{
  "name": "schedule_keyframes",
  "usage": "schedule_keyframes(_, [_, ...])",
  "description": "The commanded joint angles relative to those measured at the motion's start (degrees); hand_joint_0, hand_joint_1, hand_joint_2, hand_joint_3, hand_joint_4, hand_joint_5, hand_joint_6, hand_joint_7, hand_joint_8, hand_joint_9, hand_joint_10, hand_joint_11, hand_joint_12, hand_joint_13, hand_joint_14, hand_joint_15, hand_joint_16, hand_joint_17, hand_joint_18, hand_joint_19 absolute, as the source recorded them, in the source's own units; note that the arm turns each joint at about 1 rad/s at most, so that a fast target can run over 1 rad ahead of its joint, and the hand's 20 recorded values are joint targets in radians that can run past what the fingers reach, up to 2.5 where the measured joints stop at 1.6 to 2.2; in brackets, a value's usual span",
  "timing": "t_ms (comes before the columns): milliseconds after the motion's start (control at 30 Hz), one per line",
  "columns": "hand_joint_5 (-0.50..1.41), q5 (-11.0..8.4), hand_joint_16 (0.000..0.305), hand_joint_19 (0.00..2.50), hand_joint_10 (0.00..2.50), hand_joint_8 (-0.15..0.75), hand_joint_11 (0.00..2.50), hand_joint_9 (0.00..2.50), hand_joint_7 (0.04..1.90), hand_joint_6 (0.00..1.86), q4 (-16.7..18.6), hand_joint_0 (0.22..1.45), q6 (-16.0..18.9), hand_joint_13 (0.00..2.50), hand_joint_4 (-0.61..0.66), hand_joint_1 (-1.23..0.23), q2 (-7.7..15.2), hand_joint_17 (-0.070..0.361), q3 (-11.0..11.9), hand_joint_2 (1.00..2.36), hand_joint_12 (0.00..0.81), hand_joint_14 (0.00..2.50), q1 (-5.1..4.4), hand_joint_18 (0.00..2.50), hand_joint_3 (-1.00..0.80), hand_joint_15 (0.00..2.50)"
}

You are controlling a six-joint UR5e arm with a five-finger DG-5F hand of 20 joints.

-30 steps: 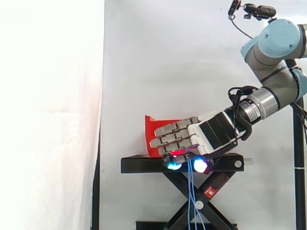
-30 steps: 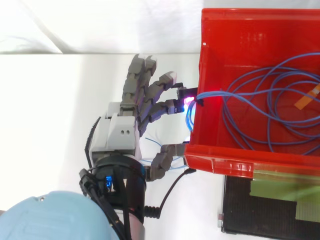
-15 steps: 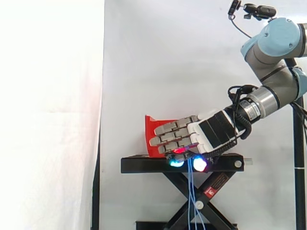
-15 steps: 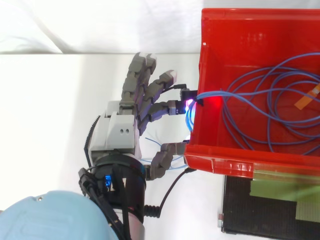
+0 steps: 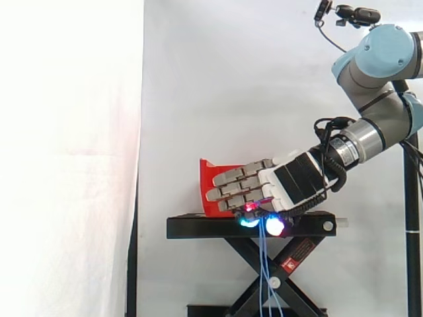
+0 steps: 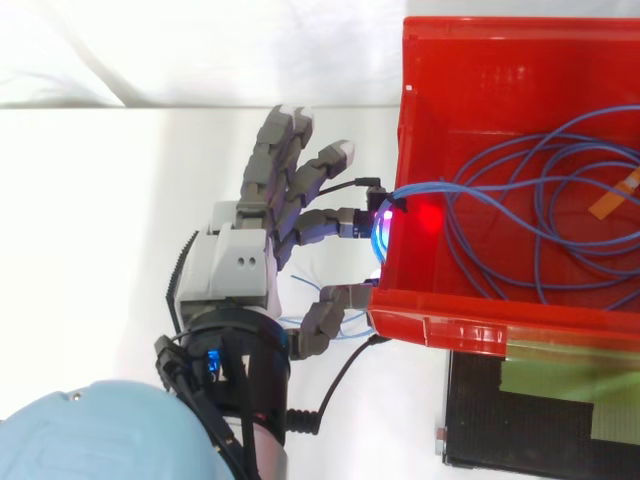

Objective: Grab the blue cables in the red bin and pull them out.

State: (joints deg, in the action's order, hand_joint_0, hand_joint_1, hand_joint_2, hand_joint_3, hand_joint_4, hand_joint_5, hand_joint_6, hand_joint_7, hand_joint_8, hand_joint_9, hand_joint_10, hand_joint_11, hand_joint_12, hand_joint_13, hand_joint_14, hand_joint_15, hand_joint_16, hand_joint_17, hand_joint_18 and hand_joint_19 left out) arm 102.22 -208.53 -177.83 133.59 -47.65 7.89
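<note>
The red bin holds a loose coil of blue cables. One stretch of cable climbs over the bin's left wall, and in the side view blue strands hang down past the stand. My hand is just left of the bin, outside its wall. Two fingers and the thumb are curled in and pinch the cable where it crosses the wall, with pads glowing magenta and cyan. The other fingers stretch out straight beside the bin. In the side view the hand lies in front of the bin, low over the stand.
The bin rests on a black scissor stand before the white curtain. An orange strip lies among the cables at the bin's right. A black plate shows below the bin in the top view.
The pinching fingers have curled in a little tighter on the cable at the bin wall, and their glowing tips have drawn closer together. The arm has barely moved.
</note>
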Motion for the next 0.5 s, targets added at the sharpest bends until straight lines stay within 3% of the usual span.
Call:
schedule_keyframes(0, [0.45,0.00,0.050,0.20,0.01,0.287,0.39,0.58,0.39,0.89,0.06,0.80,-0.01,0.29,0.25,-0.88,0.00,0.112,-0.07,1.00,0.334,0.00,-0.07,0.20,-0.94,0.12])
schedule_keyframes(467, [0.50,0.00,0.048,0.20,0.01,0.274,0.39,0.62,0.39,0.94,0.58,0.83,0.07,0.31,0.20,-0.89,0.00,0.108,-1.04,1.00,0.325,0.00,-0.51,0.24,-0.95,0.12])
